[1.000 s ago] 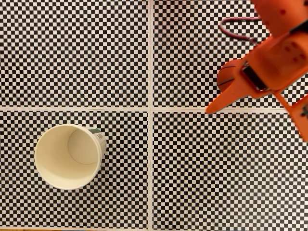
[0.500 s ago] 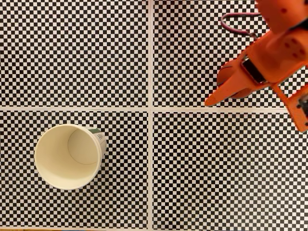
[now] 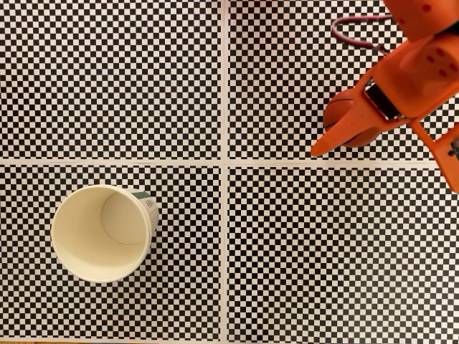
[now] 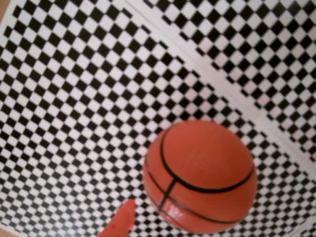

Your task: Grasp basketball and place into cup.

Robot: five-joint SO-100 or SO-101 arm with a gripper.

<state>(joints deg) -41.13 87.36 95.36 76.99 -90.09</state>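
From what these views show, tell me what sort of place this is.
Probably a hobby or lab robot test bench: the table is covered in printed checkerboard sheets, an orange 3D-printed-looking claw reaches in, and the props are a toy basketball and a paper cup.

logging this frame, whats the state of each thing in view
basketball: resting on the checkered mat, not lifted, partly covered by the arm in the fixed view.
cup: upright, mouth open, empty, far from the ball.
gripper: open, one finger lying over the ball, nothing held.
checkered mat: flat, white seams crossing it.
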